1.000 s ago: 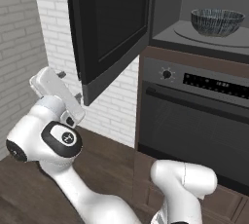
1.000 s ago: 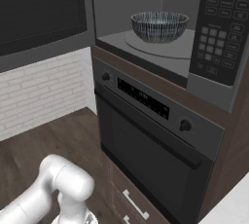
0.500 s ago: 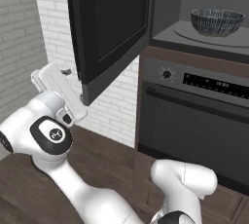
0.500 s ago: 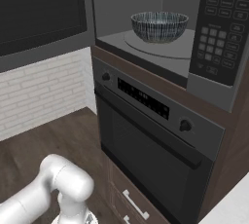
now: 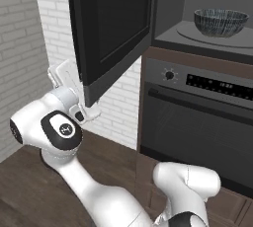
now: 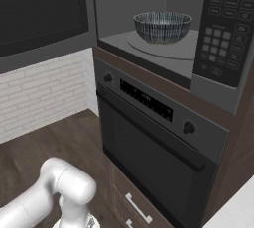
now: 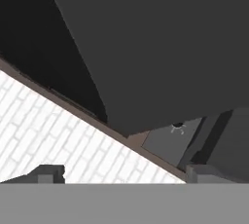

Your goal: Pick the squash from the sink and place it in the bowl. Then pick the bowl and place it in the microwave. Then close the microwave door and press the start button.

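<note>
Microwave door point(image 5: 111, 28) hangs swung open to the left, dark glass window facing out, grey strip along its bottom edge. Nearest to me, the white arm's base joint sits low, a link climbs up and left to a bulky elbow, then the wrist angles up toward the door's lower outer corner. Gripper point(image 5: 60, 73) sits just beside that corner, behind the door's edge, jaws spread wide, nothing between them. In the hand view the two dark fingertips point(image 7: 48, 173) stand far apart at the bottom, looking up along the door's underside with white brick wall point(image 7: 58, 135) off to one side. Contact with the door: cannot tell. Further back, the black oven point(image 6: 158, 142) with knob and display sits below the microwave point(image 6: 218, 38). Bowl point(image 6: 162, 27) rests upright on the round turntable inside the open cavity. Squash not discernible inside the bowl from these angles.
</note>
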Tool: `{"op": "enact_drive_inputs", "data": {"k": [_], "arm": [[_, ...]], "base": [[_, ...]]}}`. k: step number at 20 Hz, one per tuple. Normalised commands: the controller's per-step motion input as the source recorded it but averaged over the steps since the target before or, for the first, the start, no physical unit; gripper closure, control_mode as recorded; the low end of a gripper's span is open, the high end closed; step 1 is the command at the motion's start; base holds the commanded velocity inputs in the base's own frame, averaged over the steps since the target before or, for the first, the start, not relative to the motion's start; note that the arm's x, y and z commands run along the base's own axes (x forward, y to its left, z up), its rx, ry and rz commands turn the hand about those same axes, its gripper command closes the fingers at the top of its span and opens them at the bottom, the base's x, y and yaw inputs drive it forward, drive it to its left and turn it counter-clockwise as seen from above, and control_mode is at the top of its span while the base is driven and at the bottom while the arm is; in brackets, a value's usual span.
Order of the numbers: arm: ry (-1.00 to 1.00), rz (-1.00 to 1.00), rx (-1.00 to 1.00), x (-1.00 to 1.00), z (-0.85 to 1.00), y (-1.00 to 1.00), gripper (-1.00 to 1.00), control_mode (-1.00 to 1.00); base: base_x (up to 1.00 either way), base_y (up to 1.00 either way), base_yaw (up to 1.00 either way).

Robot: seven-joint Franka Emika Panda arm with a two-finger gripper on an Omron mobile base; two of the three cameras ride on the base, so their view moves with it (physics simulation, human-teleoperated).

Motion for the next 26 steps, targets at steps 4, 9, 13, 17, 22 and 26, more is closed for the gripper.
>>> {"op": "enact_drive_inputs", "data": {"k": [4,9,13,17,22,26], "arm": [[-0.05,-0.04,0.05,-0.21,0.19,-0.53,-1.00,-1.00],[-0.09,0.00,0.04,-0.25,0.42,-0.33,-1.00,-1.00],[-0.08,0.00,0.06,-0.22,0.44,-0.40,-1.00,-1.00],[-0.04,0.00,0.12,-0.21,0.46,-0.68,-1.00,-1.00],[0.00,0.00,0.16,-0.14,0.66,-0.71,-1.00,-1.00],[0.00,0.00,0.17,-0.06,0.55,-0.80,-1.00,-1.00]], "base": [[0.00,0.00,0.00],[0.00,0.00,0.00],[0.00,0.00,0.00],[0.00,0.00,0.00],[0.00,0.00,0.00],[0.00,0.00,0.00]]}}
